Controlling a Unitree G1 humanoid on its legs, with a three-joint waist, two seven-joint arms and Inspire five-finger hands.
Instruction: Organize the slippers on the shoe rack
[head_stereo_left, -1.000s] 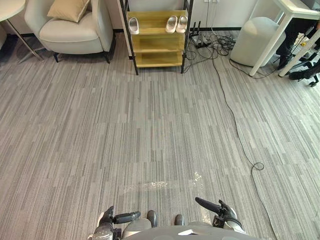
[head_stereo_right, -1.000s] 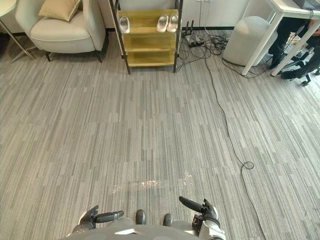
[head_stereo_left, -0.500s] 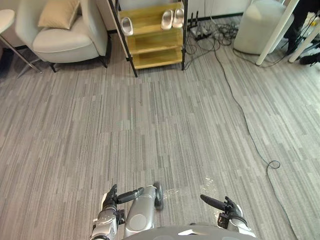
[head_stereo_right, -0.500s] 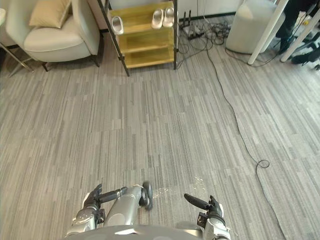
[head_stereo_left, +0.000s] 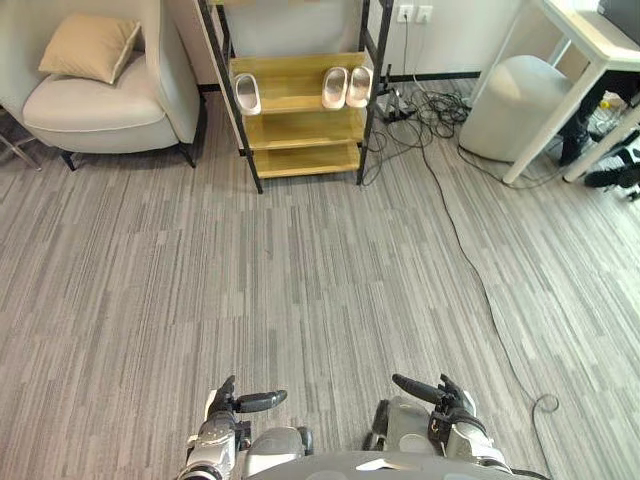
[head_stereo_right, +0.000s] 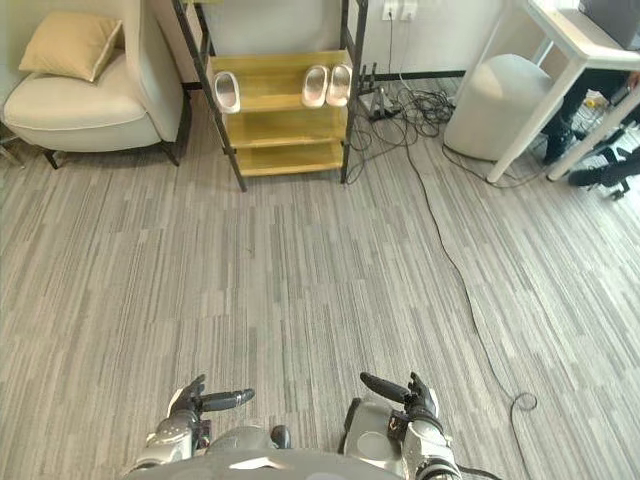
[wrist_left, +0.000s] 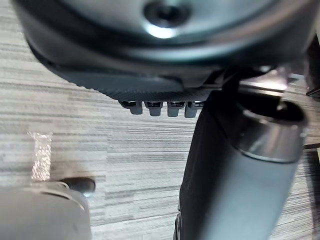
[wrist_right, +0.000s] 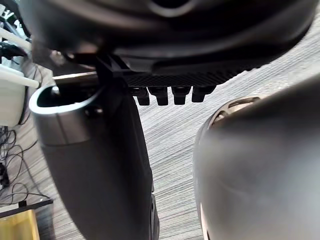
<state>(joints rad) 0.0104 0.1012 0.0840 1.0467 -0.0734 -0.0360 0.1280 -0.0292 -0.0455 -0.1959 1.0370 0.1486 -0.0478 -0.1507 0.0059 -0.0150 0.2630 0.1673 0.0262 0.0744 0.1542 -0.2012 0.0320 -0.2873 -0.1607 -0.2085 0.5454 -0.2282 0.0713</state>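
Slippers lie on uppermost visible shelf of shoe rack, far centre. A pair sits side by side at right end, w/ single slipper alone at left end, well apart from them. Rack is well away from both hands. Near edge: left hand & right hand hang low, fingers relaxed, nothing held. Slippers prob. light, soft foam or rubber, bendy, not fragile, maybe a bit slick. Best hold: pinch across strap or sole edge mid-length. Armchair stands left of rack.
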